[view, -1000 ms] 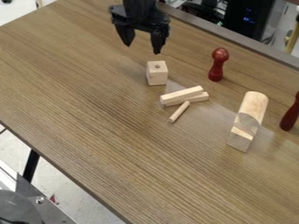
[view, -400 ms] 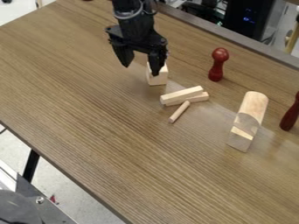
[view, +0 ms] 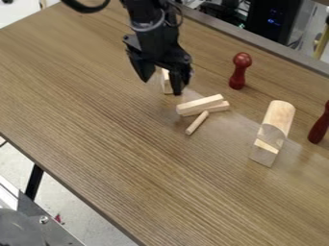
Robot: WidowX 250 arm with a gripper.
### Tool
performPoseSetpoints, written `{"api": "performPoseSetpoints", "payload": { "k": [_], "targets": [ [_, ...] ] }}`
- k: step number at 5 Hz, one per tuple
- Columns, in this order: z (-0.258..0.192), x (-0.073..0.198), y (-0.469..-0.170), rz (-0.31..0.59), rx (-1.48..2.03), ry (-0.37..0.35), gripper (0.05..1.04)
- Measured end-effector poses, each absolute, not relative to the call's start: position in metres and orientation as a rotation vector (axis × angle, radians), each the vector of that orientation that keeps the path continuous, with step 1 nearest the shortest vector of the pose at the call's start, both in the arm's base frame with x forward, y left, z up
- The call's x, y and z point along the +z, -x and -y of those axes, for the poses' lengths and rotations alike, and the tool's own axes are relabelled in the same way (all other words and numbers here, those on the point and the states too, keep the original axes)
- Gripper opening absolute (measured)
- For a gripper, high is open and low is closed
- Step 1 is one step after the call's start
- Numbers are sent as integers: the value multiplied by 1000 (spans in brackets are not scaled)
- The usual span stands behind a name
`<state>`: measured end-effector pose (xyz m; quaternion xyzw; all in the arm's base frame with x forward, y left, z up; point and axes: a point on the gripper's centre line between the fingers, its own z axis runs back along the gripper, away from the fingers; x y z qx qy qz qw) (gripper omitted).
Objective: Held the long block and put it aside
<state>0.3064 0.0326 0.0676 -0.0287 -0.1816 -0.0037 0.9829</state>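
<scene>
The black gripper [view: 161, 87] hangs open over the upper middle of the table, just up and left of the light wooden pieces, with nothing held. A long pale block [view: 200, 104] lies slanted against a second long block [view: 220, 107], partly covering it. Just below them lies a thin wooden stick [view: 197, 123], one end close to the second block. Behind the gripper's right finger stands a small wooden cube-like block [view: 166, 81], mostly hidden.
A dark red peg [view: 238, 72] stands upright right of the gripper. A rounded wooden piece with a block at its lower end [view: 273, 129] lies farther right, and another red piece [view: 320, 126] is at the right edge. The wooden table [view: 128, 158] extends toward the lower left.
The gripper has come down the view and slightly right, toward the long blocks, and now covers much of the cube-like block. The wooden pieces have kept their places.
</scene>
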Motion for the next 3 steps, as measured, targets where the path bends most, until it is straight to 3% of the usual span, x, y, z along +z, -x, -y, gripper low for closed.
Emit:
{"api": "performPoseSetpoints", "payload": {
  "k": [3],
  "targets": [
    [17, 27, -317, 241, -9, -97, 985]
  ]
}}
